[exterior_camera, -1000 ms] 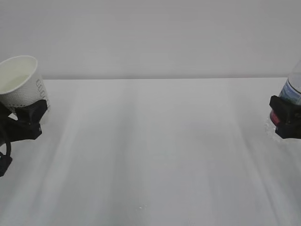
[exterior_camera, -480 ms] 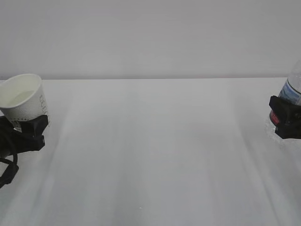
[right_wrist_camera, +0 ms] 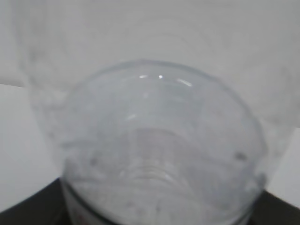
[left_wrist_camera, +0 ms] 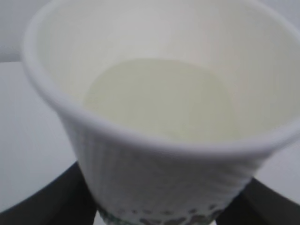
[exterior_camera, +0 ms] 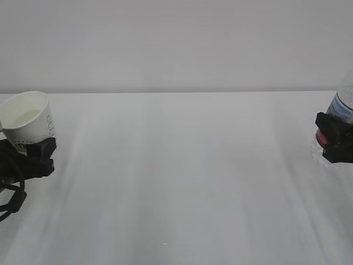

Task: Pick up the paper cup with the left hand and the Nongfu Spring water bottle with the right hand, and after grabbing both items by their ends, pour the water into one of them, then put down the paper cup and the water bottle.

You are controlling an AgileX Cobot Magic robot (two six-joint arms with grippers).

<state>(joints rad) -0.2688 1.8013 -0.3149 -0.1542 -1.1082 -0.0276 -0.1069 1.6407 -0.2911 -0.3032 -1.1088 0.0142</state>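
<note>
At far left, the black left hand (exterior_camera: pixel 34 155) is clamped on the lower part of the small white dimpled paper cup (exterior_camera: pixel 28 121), which tilts mouth-leftward, low over the white table (exterior_camera: pixel 176 176), with liquid inside. At far right, the black right hand (exterior_camera: pixel 334 144) grips the clear blue-and-red-labelled Nongfu Spring water bottle (exterior_camera: pixel 342 107) low on its body. Judged: pouring appears complete; set-down turns on righting the cup's axis, its base close above the surface.

A white table (exterior_camera: pixel 182 182) fills the lower part of the exterior view, its surface streaked with soft, pale bands of reflected light. Behind the table's far edge rises a plain light grey wall (exterior_camera: pixel 176 44), apparently bare and evenly lit.
</note>
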